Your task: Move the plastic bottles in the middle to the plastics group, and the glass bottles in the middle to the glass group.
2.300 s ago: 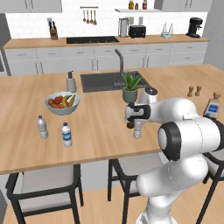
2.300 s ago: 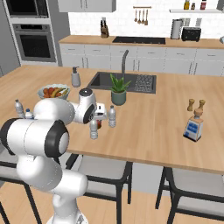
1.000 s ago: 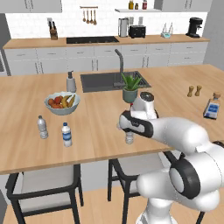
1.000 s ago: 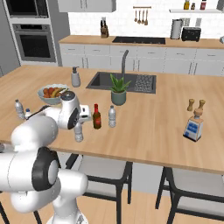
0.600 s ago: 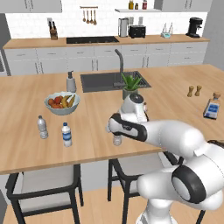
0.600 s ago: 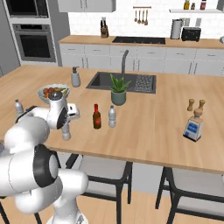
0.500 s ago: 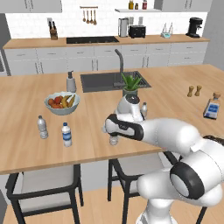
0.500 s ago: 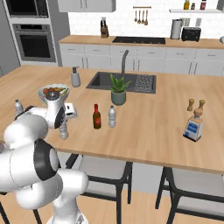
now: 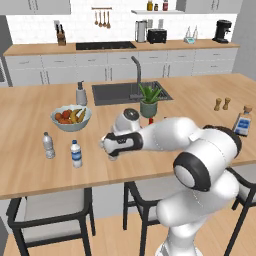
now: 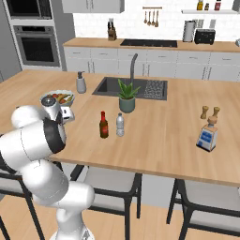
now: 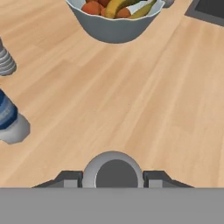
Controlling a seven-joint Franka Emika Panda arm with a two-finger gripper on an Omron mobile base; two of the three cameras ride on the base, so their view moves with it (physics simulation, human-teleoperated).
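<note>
Wooden counter [image 9: 30,175] carried all items. Fingers [image 11: 113,178] were clamped on clear bottle [image 11: 113,171], cap seen from above in hand view, held above counter near fruit bowl [image 9: 71,117]. Blue-label bottle [image 9: 76,153] and plain bottle [image 9: 48,145] stood near each other left of gripper [image 9: 111,150]. Brown bottle [image 10: 103,125] and second clear bottle [image 10: 120,124] stood side by side mid-counter, before plant [image 10: 126,96]. Flat bottle [image 10: 207,134] stood far right.
</note>
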